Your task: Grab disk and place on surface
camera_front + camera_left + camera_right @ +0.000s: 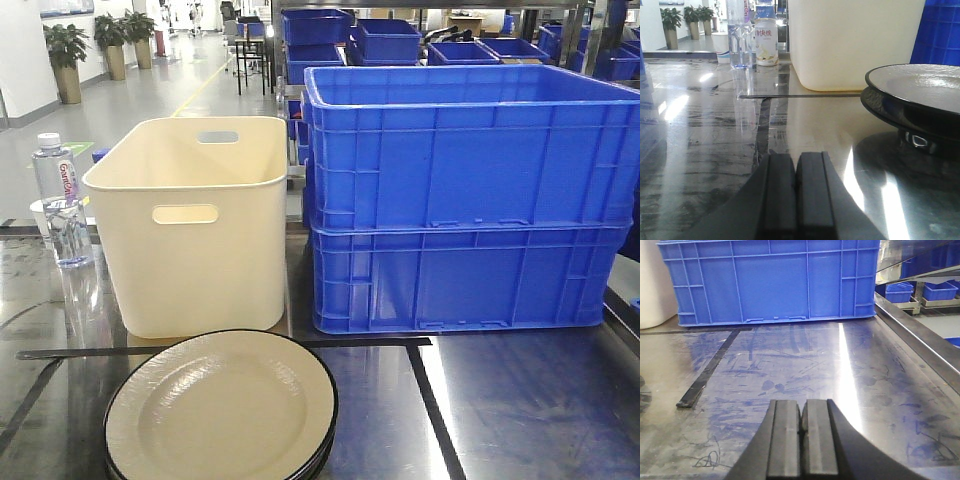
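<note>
Disk (pixel 220 405): cream plate with black rim, resting on a round black stand, seen at the near left of the bench in the front view; in the left wrist view it is raised on a dark foot at the right edge.
Bench (pixel 520 400): dark, glossy metal top, scratched, strongly reflective; glare streaks and blue reflections of the crates are seen across it.
Tape lines (pixel 435 405): black strips are laid on the bench, one running across behind the disk, one running toward the camera right of the disk.
Cream bin (pixel 190 225): open-topped, slot handles, set just behind the disk.
Blue crates (pixel 465 200): two stacked, placed right of the cream bin, touching or nearly so.
Water bottle (pixel 60 200): clear, upright, at the far left of the bench; a small white bottle (pixel 765 42) is seen beside it in the left wrist view.
Left pincer (pixel 796 195): clenched, pads pressed together, nothing gripped, low over the bench left of the disk.
Right pincer (pixel 801 440): clenched, empty, over bare bench facing the lower blue crate.
Room: large hall, pale shiny floor with a yellow line, potted plants (pixel 68 60) along the left wall, more blue crates on racks behind.
</note>
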